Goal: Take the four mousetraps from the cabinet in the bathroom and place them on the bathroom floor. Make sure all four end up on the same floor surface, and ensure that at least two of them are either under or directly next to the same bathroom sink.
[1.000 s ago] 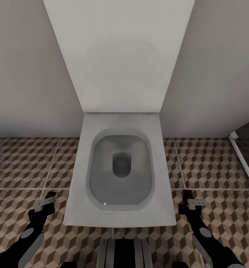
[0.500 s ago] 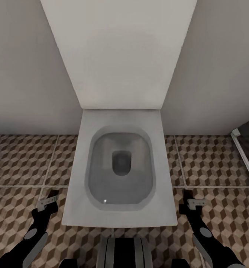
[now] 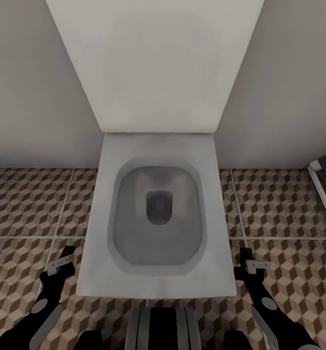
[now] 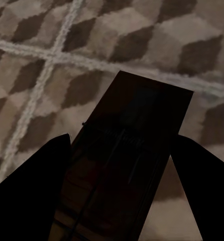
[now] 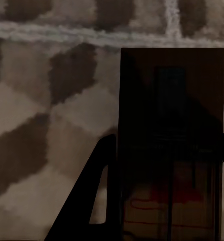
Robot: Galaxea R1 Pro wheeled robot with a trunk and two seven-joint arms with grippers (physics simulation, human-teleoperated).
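Directly facing toilet (image 3: 155, 214), arms low either side
Left gripper (image 3: 62, 263) and right gripper (image 3: 253, 265) each clamp a trap (image 4: 124, 165) (image 5: 170, 150) over floor (image 3: 27, 204)

Home bathroom, simulator render. White square toilet (image 3: 155, 214) w/ raised lid against a plain pale wall (image 3: 31, 82); bathroom floor (image 3: 27, 204) is big tiles w/ brown/beige/white 3D-cube print & pale grout. Shower-enclosure edge (image 3: 323, 194) at far right.
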